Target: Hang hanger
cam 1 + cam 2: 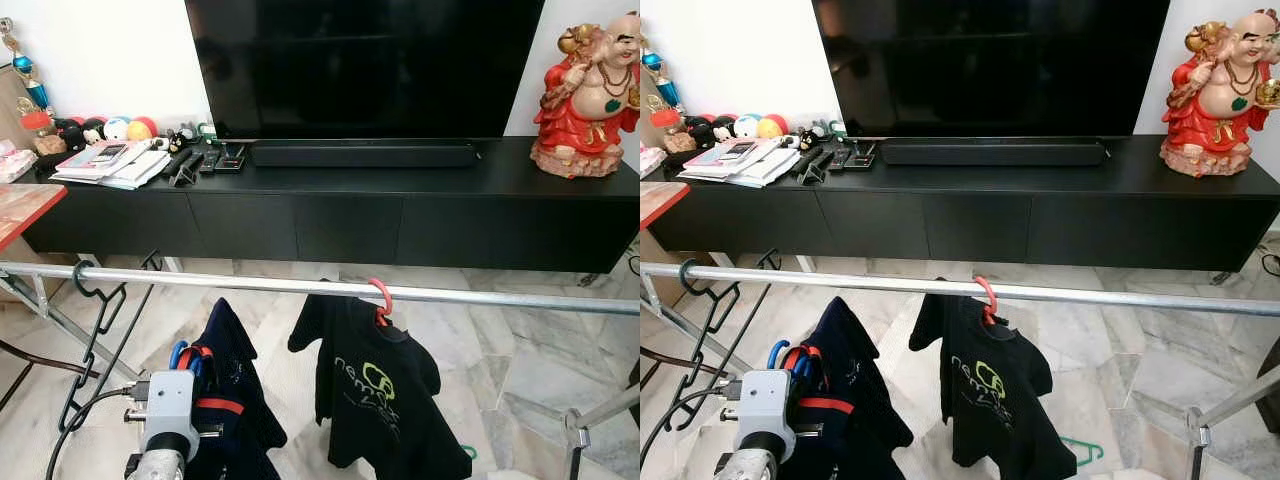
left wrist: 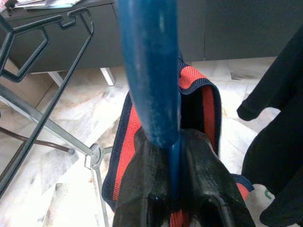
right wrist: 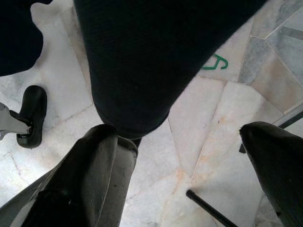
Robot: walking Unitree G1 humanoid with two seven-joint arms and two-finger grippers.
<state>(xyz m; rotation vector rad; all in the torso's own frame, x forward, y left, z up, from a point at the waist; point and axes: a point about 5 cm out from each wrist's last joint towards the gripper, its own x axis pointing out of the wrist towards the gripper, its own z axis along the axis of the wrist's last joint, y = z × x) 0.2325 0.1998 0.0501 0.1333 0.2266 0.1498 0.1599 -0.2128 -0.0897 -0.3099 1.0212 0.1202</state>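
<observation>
Big black television [image 1: 365, 65] against the white wall, above a long black surface [image 1: 330, 210] bearing a soundbar [image 1: 363, 154], a red-robed figurine [image 1: 588, 95] at the right end, and papers [image 1: 105, 162], remotes and small toys at the left. Marble floor [image 1: 500, 340] below. Silver rail [image 1: 480, 295] across the foreground, left to right. Black T-shirt [image 1: 380, 395] with green print hanging from the rail on a red hanger [image 1: 381, 297]. Empty black wire hanger [image 1: 95, 335] hooked on the rail's left end. Dark navy garment [image 1: 232, 385] with red trim low at left, below the rail, on a blue hanger [image 2: 150, 71]. Left pincer [image 2: 175, 189] clenched on the blue hanger's stem, hook rising just above the fingers, not yet on the rail. Right pincer [image 3: 184, 175] released, fingers [image 3: 90, 175] spread wide, low beneath the black T-shirt's hem. Small green hanger [image 3: 215, 62] flat on the floor.
</observation>
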